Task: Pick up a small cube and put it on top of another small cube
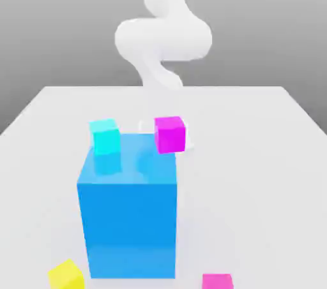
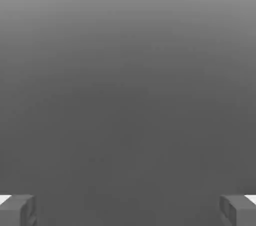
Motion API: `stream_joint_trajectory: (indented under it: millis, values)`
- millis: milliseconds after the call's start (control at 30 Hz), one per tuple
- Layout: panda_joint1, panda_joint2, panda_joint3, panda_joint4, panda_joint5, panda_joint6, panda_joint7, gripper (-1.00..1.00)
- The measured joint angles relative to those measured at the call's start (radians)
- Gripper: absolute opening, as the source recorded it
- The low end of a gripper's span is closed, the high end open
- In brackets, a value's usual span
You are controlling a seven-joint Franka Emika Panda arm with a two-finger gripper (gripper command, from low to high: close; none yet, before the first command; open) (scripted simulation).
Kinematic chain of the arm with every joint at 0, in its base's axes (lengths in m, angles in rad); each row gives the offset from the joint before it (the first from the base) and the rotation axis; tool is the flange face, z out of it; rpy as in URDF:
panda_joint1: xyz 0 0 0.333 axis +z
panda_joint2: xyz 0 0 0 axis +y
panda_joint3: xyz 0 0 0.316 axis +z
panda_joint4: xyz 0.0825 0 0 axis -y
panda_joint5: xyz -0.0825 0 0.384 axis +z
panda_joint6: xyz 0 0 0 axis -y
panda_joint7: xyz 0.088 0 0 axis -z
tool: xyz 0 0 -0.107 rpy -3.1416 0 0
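small cube (image 1: 217, 281) on table (image 1: 255, 154); gripper (image 2: 128, 210) fingers spread wide, arm (image 1: 163, 32) raised behind.

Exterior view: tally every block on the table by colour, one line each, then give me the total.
Blue, the big block: 1
Cyan small cube: 1
Purplish-magenta small cube: 1
Yellow small cube: 1
Hot-pink small cube: 1
Total: 5 blocks on the white table.

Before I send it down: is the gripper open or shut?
Open. In the hand view the gripper has its fingers far apart, nothing between them.
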Motion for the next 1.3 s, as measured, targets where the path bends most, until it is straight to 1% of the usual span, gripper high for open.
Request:
stream_joint_trajectory:
  millis: [200,400,633,800,900,1000,1100,1267,1300]
  values:
    - [0.14,0.19,-0.108,0.006,0.083,0.04,-0.267,0.0]
    - [0.248,0.377,-0.189,0.012,0.179,0.077,-0.538,0.0]
    - [0.315,0.596,-0.22,0.019,0.289,0.118,-0.852,0.0]
    - [0.34,0.744,-0.211,0.022,0.33,0.156,-1.051,0.0]
    - [0.342,0.827,-0.2,0.023,0.332,0.184,-1.154,0.0]
    - [0.342,0.904,-0.188,0.021,0.314,0.216,-1.244,0.0]
    - [0.344,0.975,-0.18,0.019,0.275,0.252,-1.32,0.0]
    - [0.358,1.083,-0.185,0.014,0.175,0.318,-1.415,0.0]
    - [0.355,1.113,-0.178,0.019,0.173,0.341,-1.428,0.0]
